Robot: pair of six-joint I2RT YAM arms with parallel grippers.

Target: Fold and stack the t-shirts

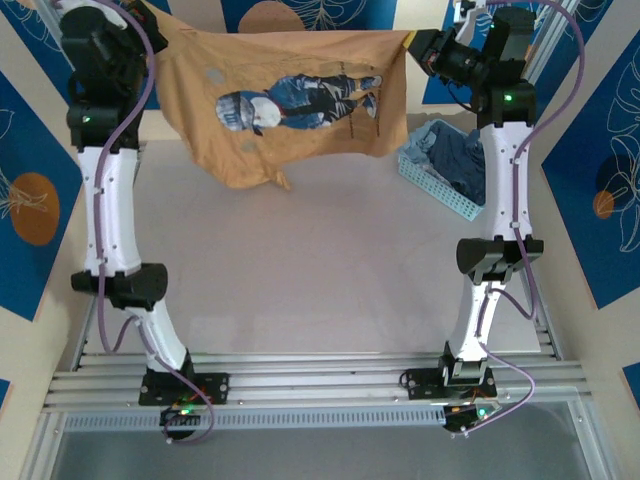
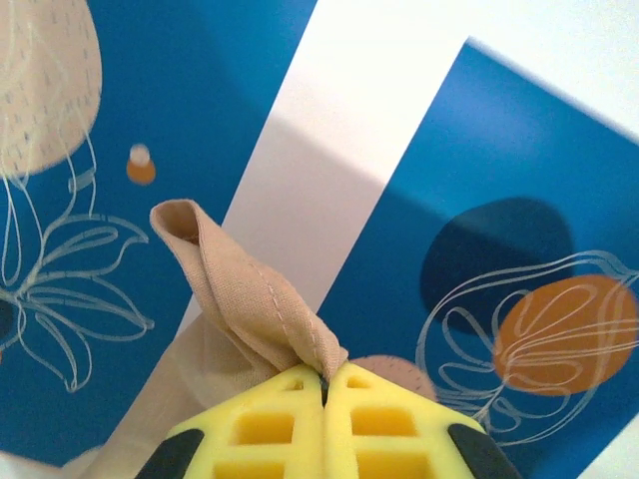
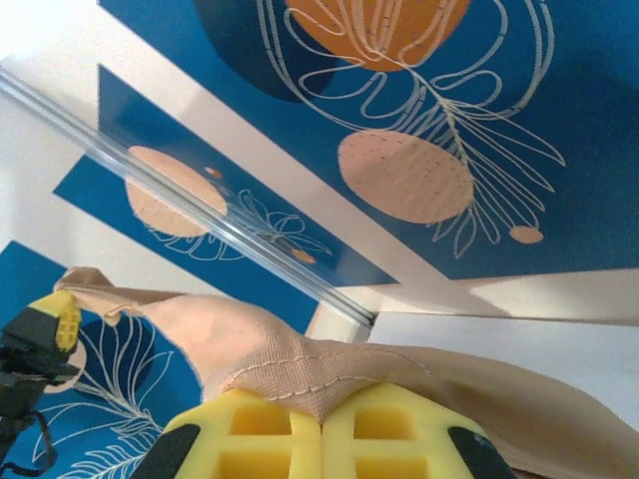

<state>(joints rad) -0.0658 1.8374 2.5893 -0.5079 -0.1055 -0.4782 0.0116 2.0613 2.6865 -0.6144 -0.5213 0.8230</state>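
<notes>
Both my jaws clamp thin hems of the tan t-shirt [image 1: 300, 145] at twelve o'clock; either pinch slipping could drop it crumpled.

No word, number or brand can be read. The tan-orange t-shirt [image 1: 250, 150] bears a blue-and-white cartoon figure [image 1: 300, 100], and the faint marks beside it are too small to read. The wall panels [image 1: 610, 130] show leaf and circle drawings.
</notes>
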